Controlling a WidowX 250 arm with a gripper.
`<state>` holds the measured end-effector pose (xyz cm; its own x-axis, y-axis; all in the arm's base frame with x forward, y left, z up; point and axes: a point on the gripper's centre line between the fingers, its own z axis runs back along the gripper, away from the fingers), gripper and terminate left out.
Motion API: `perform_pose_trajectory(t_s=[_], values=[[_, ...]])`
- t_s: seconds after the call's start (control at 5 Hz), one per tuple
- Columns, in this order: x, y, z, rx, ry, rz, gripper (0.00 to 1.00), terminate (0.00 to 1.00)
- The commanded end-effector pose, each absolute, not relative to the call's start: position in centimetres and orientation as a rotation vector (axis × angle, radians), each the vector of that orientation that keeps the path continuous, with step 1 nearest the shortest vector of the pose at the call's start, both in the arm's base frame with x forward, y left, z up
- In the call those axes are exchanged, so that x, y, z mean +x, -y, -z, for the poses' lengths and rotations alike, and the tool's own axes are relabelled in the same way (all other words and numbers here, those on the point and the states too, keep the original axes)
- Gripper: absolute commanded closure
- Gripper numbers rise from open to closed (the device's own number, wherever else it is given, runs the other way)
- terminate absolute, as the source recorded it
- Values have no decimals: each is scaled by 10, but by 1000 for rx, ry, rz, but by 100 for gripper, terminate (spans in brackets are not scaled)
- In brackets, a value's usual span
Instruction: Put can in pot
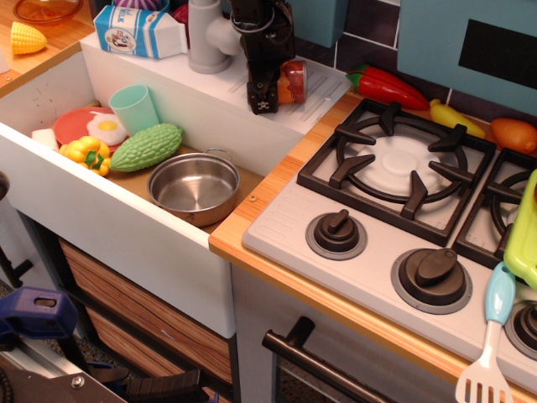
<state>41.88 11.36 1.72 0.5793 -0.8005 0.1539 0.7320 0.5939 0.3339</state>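
Note:
The can [294, 81] lies on its side on the white ribbed drainboard [323, 84] behind the sink. Only its dark red and orange label and silvery right rim show. My black gripper [267, 91] comes down over its left part. One finger [262, 102] stands in front of the can and the other is hidden behind it, so the jaws straddle the can. The can still rests on the drainboard. The shiny steel pot [195, 186] sits empty in the sink's right corner, below and to the left of the gripper.
A mint-green cup [134, 107], a green gourd [147, 147], a fried egg on a red plate [75, 124] and a yellow pepper [86, 154] lie in the sink left of the pot. The grey faucet [205, 38] and a milk carton [138, 32] stand behind. The stove [403, 193] is at the right.

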Motion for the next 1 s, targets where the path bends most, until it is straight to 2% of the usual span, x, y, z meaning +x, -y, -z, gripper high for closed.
perform_pose_trajectory(t_s=[0.0,0.2,0.4,0.6,0.8], values=[[391,-112,-51,283,270,801,100,0],[350,-116,-54,336,214,694,100,0],[328,-127,-37,333,220,653,100,0],[318,-139,-18,338,245,644,100,0],[320,-146,-5,334,263,638,0,0]])
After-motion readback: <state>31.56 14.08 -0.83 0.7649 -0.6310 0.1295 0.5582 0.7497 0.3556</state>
